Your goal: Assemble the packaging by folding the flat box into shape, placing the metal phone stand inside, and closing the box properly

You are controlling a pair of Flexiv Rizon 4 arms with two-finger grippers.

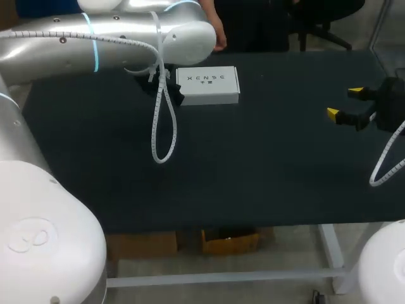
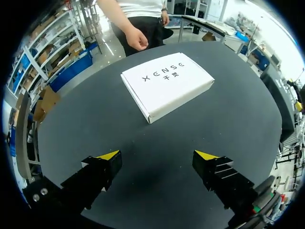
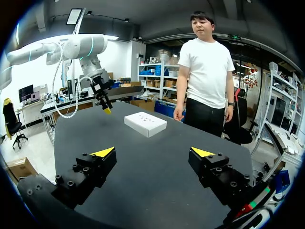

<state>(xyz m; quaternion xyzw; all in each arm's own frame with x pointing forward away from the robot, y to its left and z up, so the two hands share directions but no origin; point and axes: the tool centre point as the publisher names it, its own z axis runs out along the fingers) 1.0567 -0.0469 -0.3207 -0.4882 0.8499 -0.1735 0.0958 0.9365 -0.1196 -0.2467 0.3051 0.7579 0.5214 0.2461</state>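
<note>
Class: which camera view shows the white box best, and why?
Left wrist view: the white box lies close, whole and closed, ahead of the fingers. The head view shows it smaller; the right wrist view shows it small and distant.

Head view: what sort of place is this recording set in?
Probably a robot lab workbench, not a home or shop. A black table carries one closed white box, and two robot arms reach over it, the left pincer and the right pincer both open.
</note>
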